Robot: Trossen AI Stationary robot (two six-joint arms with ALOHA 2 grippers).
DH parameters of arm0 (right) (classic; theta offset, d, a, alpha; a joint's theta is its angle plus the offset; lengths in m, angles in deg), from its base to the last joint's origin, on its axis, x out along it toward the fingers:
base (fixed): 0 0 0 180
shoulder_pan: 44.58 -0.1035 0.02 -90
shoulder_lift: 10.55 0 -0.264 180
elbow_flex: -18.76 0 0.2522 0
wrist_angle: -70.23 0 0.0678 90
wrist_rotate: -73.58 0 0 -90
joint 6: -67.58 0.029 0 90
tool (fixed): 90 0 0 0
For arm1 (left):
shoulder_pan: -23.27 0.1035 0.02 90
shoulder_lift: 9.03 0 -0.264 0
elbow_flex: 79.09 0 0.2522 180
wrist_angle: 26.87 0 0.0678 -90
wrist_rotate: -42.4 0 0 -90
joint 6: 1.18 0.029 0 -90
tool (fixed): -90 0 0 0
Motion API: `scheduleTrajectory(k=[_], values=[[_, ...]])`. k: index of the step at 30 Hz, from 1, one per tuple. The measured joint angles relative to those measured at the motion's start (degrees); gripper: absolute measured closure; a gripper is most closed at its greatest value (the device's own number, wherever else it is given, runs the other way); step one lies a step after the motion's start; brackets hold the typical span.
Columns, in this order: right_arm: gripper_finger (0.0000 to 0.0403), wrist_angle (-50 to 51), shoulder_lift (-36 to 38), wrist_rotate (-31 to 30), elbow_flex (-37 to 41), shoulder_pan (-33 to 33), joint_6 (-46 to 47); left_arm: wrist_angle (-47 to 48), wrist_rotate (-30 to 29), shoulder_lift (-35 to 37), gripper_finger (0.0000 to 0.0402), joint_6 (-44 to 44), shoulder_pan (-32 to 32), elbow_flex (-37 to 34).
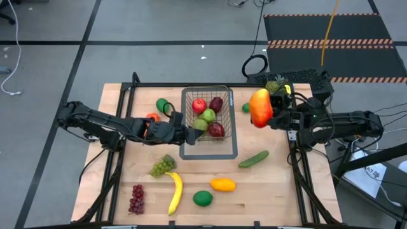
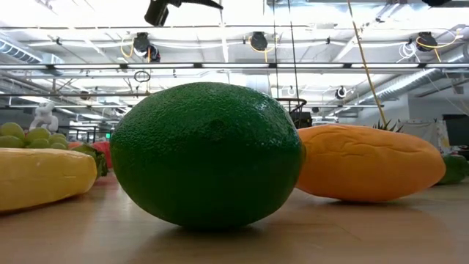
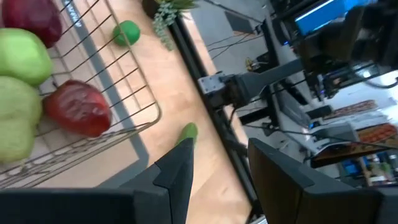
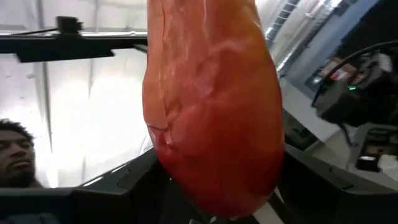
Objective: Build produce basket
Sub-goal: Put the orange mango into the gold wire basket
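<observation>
The wire basket (image 1: 188,105) stands mid-table with red apples (image 1: 199,105) and green pears (image 1: 208,116) in it. My left gripper (image 1: 191,135) hovers at the basket's near-left corner. It is partly open, and in the left wrist view (image 3: 221,180) nothing is between the fingers. Right of the basket, my right gripper (image 1: 275,116) holds a red-orange mango (image 1: 261,107). Loose on the table lie a cucumber (image 1: 253,159), an orange mango (image 1: 222,185), a lime (image 1: 202,198), a banana (image 1: 175,193), green grapes (image 1: 163,166) and red grapes (image 1: 137,198). My right gripper pinches the red-orange mango by its lower end (image 4: 211,193) between its two fingers (image 4: 124,180). The fingers slant upward from the table's right side. The mango stands up out of the hold, lifted clear of the table.
A green fruit (image 1: 163,105) and a small orange (image 1: 152,117) lie left of the basket. A small lime (image 1: 245,108) lies to its right. A pineapple top (image 1: 275,83) shows at the far right. A person's head (image 4: 15,155) shows beyond the table.
</observation>
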Motion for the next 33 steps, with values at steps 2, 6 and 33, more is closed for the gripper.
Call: scheduleTrajectory(k=[2,6,33], values=[[0.0151,0.7,-0.1,-0.1,0.0,0.7,0.0,-0.4,0.0,-0.6,0.025,-0.3,0.0,0.0],[0.0151,0.5,0.0,-1.2,0.0,2.0,1.1,-1.0,0.2,-0.9,0.025,-0.4,0.0,0.0],[0.0151,2.1,1.5,-9.3,-1.5,2.7,-5.3,-1.3,0.3,-1.0,0.025,5.8,0.0,0.0]])
